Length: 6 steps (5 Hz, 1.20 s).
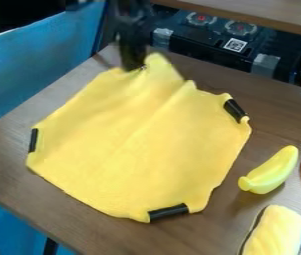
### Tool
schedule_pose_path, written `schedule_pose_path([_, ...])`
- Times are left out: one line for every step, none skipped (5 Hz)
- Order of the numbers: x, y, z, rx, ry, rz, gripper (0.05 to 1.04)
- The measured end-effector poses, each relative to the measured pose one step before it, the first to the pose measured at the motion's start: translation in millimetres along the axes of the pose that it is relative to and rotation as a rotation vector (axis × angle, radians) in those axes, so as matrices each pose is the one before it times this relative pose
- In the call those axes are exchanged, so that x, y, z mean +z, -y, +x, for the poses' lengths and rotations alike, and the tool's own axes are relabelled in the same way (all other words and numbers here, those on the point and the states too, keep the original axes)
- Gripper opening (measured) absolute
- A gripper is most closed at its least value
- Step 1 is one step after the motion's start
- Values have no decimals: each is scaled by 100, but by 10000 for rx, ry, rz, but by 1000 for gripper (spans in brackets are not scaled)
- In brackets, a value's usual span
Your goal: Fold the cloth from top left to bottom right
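Watching the yellow fabric cloth [133,154] on the brown wooden counter [279,109], I see its raised peak point to 12 o'clock; its long axis is unclear. There, the black end effector [138,66] is blurred; I can't tell whether it's clenched.

The robot arm [132,14] is black, with a broad, chunky upper section that narrows downward into a slimmer gripper [135,66], black as well and roughly straight-sided. Its finer fittings are too small to tell.
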<state>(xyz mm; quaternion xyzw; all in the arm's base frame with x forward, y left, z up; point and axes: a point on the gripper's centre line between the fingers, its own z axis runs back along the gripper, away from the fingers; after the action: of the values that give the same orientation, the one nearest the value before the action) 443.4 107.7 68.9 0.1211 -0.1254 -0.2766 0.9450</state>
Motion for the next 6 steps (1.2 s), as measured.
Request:
schedule_pose_path([1397,4412,1653,-812,-69,-193,56])
schedule_pose_path([1251,4809,939,-859,-451,68,56])
schedule_pose_path([746,3686,102,-394,-522,150,56])
schedule_pose_path([848,4171,-565,-746,51,-196,56])
schedule_pose_path([1759,2182,-423,-140,296,-127,56])
schedule_pose_path([1567,1825,107,84,178,-277,56])
